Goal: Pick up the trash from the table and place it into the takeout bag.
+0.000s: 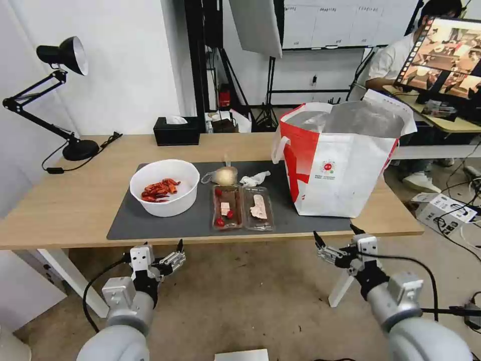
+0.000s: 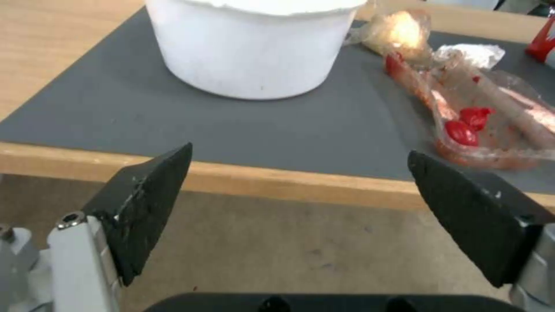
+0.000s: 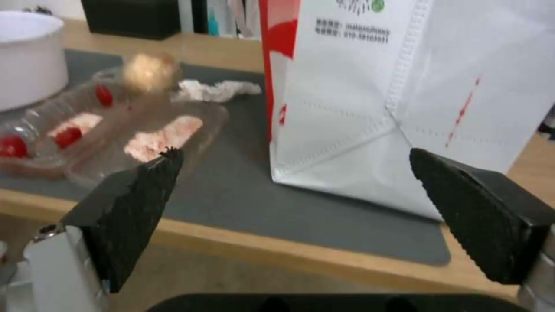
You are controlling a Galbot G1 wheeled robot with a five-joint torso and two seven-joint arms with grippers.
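Note:
On the table (image 1: 65, 200), a dark grey mat (image 1: 150, 225) carries the trash: a white bowl (image 1: 164, 186) of red shells, a clear hinged tray (image 1: 242, 207) of scraps, a crumpled tissue (image 1: 254, 178) and a knotted clear bag (image 1: 223, 175). The takeout bag (image 1: 340, 160) stands open at the mat's right end. My left gripper (image 1: 165, 250) hangs open just off and above the table's front edge, facing the bowl (image 2: 254, 47) and tray (image 2: 485, 121). Also just off and above that edge, my right gripper (image 1: 334, 233) is open and faces the takeout bag (image 3: 405, 108) and tray (image 3: 133, 134).
A black desk lamp (image 1: 60, 100) stands at the table's far left and a black tissue box (image 1: 176, 131) sits at its back edge. Another desk with a monitor (image 1: 446, 55) is behind the bag. Boxes and cables (image 1: 443, 210) lie on the floor at right.

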